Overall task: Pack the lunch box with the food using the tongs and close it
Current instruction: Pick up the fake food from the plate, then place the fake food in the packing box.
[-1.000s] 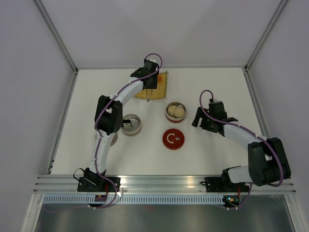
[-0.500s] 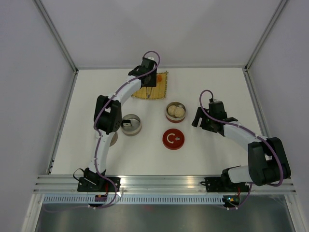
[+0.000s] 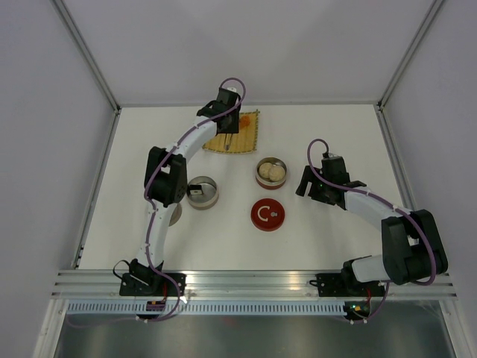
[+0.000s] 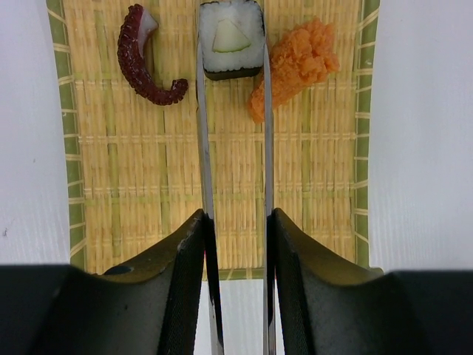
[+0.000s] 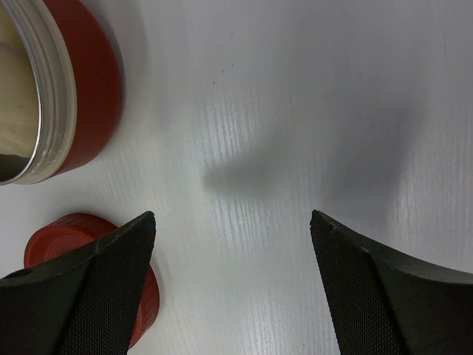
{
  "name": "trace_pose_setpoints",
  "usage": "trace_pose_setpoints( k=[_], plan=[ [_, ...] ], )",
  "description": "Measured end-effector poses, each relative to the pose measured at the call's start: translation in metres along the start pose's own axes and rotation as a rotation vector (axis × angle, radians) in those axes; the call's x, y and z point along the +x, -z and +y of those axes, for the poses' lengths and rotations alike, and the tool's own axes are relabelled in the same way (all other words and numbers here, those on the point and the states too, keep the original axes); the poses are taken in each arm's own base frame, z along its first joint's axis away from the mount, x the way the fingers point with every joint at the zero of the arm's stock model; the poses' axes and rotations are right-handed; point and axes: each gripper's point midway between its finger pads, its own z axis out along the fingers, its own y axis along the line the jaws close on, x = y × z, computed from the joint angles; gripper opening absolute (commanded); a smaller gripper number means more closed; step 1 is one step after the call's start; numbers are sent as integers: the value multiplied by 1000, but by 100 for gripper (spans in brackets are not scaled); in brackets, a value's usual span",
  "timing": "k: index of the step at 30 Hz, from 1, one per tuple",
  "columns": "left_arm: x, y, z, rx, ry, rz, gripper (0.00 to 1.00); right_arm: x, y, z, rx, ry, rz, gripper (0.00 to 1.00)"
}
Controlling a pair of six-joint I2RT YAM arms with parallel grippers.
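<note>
Three food pieces lie on the bamboo mat at the desk's far side: a dark red-brown piece, a black-wrapped roll and an orange piece. Left fingers pinch the tongs, whose tips straddle the roll. Step in hand: seizing the roll. The next move probably calls for a firmer squeeze, a lift, then a carry to a tin. Right fingers stand wide, holding nothing, near the red tin of buns and a red lid.

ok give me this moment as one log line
left fingers: gripping tongs | tongs: tips astride black-wrapped roll on mat | right fingers: open, empty, near red tin
</note>
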Motion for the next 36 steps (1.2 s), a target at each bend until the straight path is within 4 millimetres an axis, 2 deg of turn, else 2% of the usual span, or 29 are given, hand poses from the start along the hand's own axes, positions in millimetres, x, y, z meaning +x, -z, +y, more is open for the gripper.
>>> trace_pose_setpoints(
  k=[8,12,16,23,27,32,36],
  plan=[
    [-2,1,0,2,1,-2,31,0,0,0,-1,0,-1,91],
    [-7,11,0,9,4,-15,29,0,0,1,-5,-1,1,91],
    [-11,40,4,13,5,-20,28,1,0,3,-15,-1,6,91],
    [-20,108,13,33,14,-73,26,2,1,5,-27,-8,13,90],
    [-1,142,25,37,14,-70,26,0,4,8,-40,-11,2,90],
    [55,196,48,42,15,-33,26,-2,16,11,-63,-19,-34,90],
    [91,253,67,54,40,-55,26,2,25,11,-80,-21,-52,89]
  ],
)
